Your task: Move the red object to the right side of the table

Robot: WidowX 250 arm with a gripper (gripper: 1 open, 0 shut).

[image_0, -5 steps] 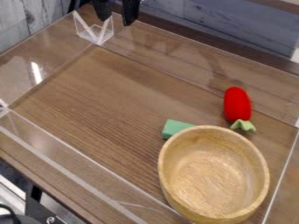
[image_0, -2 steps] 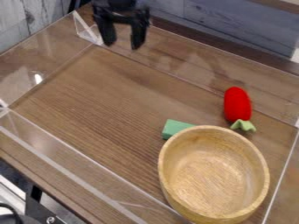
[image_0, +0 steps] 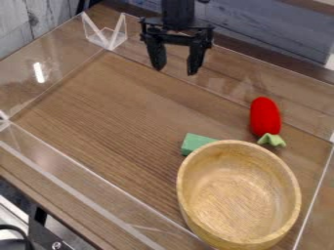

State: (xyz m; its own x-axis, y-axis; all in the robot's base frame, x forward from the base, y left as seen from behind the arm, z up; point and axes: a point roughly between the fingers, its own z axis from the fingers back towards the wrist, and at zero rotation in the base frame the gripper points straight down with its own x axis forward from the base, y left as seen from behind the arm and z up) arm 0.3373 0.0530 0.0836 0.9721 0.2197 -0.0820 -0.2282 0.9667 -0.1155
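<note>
The red object (image_0: 265, 115) is a small oblong toy fruit with a green leafy end, lying at the right of the brown wood-grain table (image_0: 117, 117), just beyond the bowl. My black gripper (image_0: 177, 65) hangs over the far middle of the table, pointing down, with its two fingers spread wide and nothing between them. It is well to the left of and beyond the red object, apart from it.
A round light wooden bowl (image_0: 239, 194) stands at the front right. A flat green block (image_0: 198, 144) lies against the bowl's far left rim. Low clear plastic walls (image_0: 39, 73) edge the table, with a clear bracket (image_0: 104, 32) at the far left corner.
The gripper has travelled from the far left corner rightward and lower over the table, staying open. The red object, block and bowl have not moved.
</note>
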